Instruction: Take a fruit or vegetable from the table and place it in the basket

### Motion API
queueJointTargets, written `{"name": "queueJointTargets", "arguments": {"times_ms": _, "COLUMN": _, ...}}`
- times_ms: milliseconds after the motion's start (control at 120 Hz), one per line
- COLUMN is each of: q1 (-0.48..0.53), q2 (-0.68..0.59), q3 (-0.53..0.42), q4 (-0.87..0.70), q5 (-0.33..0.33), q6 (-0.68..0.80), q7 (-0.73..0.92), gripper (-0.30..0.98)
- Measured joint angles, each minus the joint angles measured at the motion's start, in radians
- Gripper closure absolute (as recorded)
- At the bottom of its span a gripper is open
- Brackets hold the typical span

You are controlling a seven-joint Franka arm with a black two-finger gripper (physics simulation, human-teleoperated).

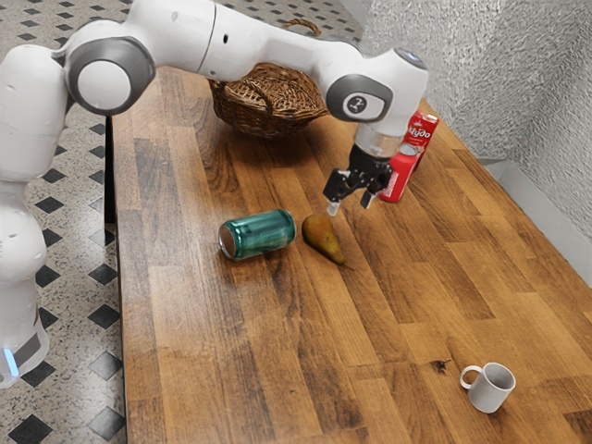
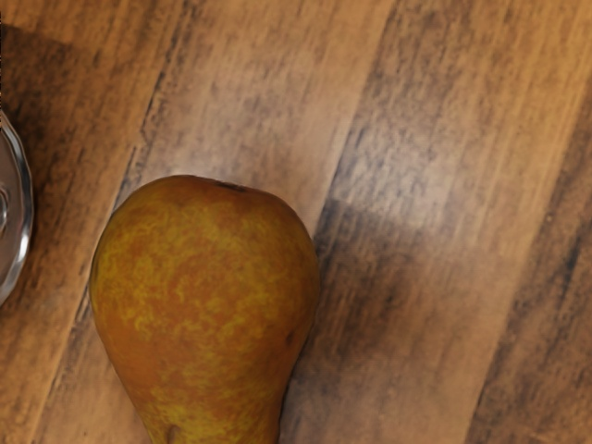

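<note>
My gripper (image 1: 351, 203) hangs open above the table, with its fingers apart and nothing between them. In the exterior view it appears just above and slightly to the right of the pear's wide end. The brownish-yellow pear (image 1: 322, 238) lies on its side on the wood, its stem toward the viewer and the exterior view's right. From my hand, the rounded end of the pear (image 2: 208, 277) looks large and close. The wicker basket (image 1: 264, 104) stands at the table's far side, partly behind my arm.
A green can (image 1: 259, 233) lies beside the pear; its metal end (image 2: 11, 217) appears in the wrist view. Behind my gripper are a red can (image 1: 398, 176) and a red package (image 1: 423, 129). A white mug (image 1: 490, 388) stands near the exterior view's lower right. The wooden table (image 1: 268, 342) extends around them.
</note>
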Motion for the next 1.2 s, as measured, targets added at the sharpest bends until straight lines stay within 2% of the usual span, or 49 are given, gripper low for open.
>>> {"name": "queueJointTargets", "arguments": {"times_ms": 217, "q1": 0.003, "q2": -0.028, "q3": 0.008, "q4": -0.136, "q5": 0.002, "q6": 0.107, "q7": 0.004, "gripper": 0.00}}
{"name": "queueJointTargets", "arguments": {"times_ms": 683, "q1": 0.006, "q2": -0.002, "q3": 0.065, "q4": -0.203, "q5": 0.008, "q6": 0.220, "q7": 0.025, "gripper": 0.00}}
{"name": "queueJointTargets", "arguments": {"times_ms": 717, "q1": 0.006, "q2": 0.000, "q3": 0.068, "q4": -0.211, "q5": 0.008, "q6": 0.228, "q7": 0.026, "gripper": 0.03}}
{"name": "queueJointTargets", "arguments": {"times_ms": 842, "q1": 0.006, "q2": -0.002, "q3": 0.073, "q4": -0.220, "q5": 0.009, "q6": 0.244, "q7": 0.043, "gripper": 0.26}}
{"name": "queueJointTargets", "arguments": {"times_ms": 925, "q1": 0.006, "q2": -0.007, "q3": 0.072, "q4": -0.218, "q5": 0.008, "q6": 0.243, "q7": 0.061, "gripper": 0.35}}
{"name": "queueJointTargets", "arguments": {"times_ms": 1200, "q1": -0.007, "q2": -0.013, "q3": 0.023, "q4": 0.027, "q5": 0.008, "q6": 0.065, "q7": 0.092, "gripper": 0.35}}
